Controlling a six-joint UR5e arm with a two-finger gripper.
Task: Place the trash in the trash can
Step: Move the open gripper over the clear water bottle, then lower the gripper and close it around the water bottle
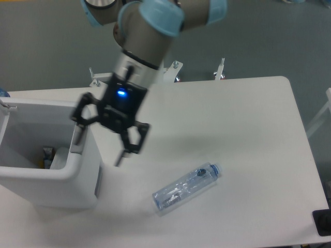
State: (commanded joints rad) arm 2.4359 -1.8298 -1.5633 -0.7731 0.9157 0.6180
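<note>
The gripper (101,139) hangs wide open and empty beside the bin (77,170), with the bottle (186,188) lying on the table (248,129).

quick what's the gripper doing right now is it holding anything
Gripper: open and empty, above the table between the bin and the bottle.

A grey robot arm (150,49) with light blue caps.
Its gripper (101,138) is black, with two thin fingers (128,147) and a small blue light on the wrist.
</note>
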